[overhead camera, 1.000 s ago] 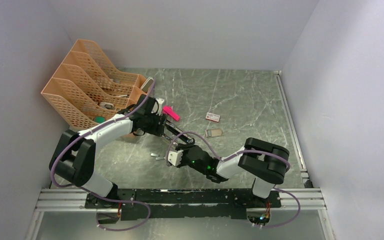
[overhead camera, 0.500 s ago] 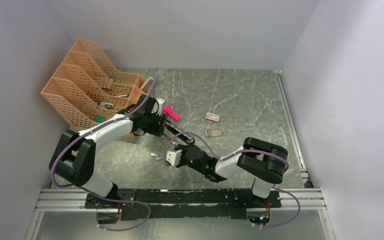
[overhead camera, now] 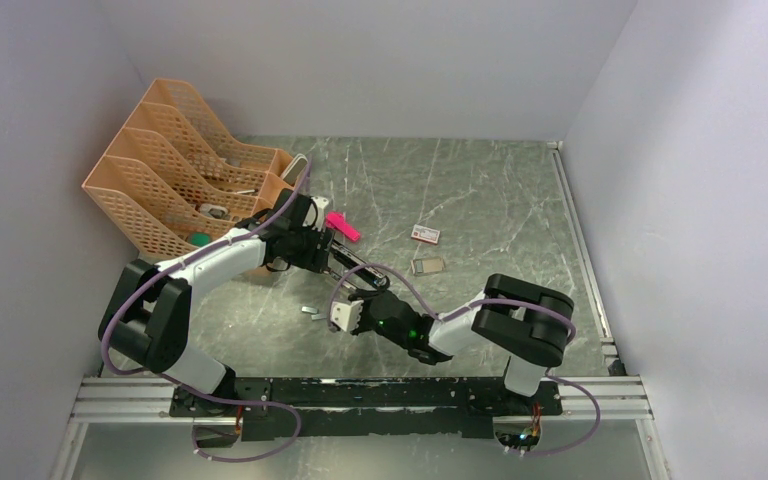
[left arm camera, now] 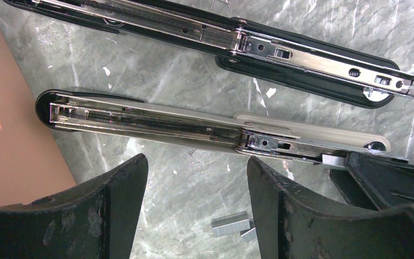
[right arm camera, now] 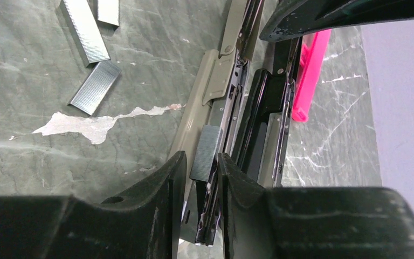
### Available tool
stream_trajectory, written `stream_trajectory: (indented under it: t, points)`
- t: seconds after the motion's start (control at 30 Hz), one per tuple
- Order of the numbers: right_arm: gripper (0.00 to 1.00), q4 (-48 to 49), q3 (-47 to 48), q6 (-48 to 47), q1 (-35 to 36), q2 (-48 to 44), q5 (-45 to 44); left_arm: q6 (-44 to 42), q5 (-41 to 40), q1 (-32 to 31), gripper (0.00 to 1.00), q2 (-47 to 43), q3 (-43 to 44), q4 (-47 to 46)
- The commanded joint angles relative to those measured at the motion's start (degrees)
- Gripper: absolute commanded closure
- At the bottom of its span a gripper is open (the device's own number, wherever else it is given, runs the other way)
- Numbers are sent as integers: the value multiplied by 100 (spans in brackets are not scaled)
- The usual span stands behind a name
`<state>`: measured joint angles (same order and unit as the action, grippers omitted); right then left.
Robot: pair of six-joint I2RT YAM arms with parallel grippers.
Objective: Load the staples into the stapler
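One strip [right arm camera: 206,154] of staples sits between the closing fingers of the right gripper [right arm camera: 201,164], lying lengthwise along the silver rail of the stapler [left arm camera: 221,137]. We see the stapler opened out flat on the table [overhead camera: 480,190], at about 9 o'clock from the table's middle in the top view, with the lid at one end and the rail at the other. A second stapler [left arm camera: 280,51], black and also folded open, lies just beside it, on its 3 o'clock side in the right wrist view. A pink piece [right arm camera: 310,70] lies beyond that. Loose strips [right arm camera: 86,32] lie on the table at 10 o'clock from the one between the fingers. The left gripper [left arm camera: 194,210] hovers over the stapler's hinge, fingers spread wide with nothing between them. The box [overhead camera: 425,234] rests well apart, at 2 o'clock from the stapler in the top view.

We judge the step in hand to be seating the strip in the rail. It looks on or just above the channel, but we cannot tell whether its legs sit inside. Next, we think, it needs squaring to the rail and pressing down flat before the fingers let go. After that the lid must be folded shut.
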<state>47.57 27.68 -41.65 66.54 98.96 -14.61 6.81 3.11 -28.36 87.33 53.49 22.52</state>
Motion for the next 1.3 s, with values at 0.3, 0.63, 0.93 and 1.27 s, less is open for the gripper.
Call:
stream_trajectory:
  t: [0.3,0.63,0.93,1.27]
  points:
    - [83,21,71,96,35,-61,-163,-66,-84,-54,28,-89,-50,-69]
    - [88,234,-114,458,34,-363,-24,-65,-83,-55,28,-87,-45,-81]
    - [93,551,-311,1073,-17,-665,168,-65,-83,-62,28,-89,-45,-75]
    - [99,-108,-282,2896,-896,-1403,1292,-57,-83,-64,28,-86,-50,-80]
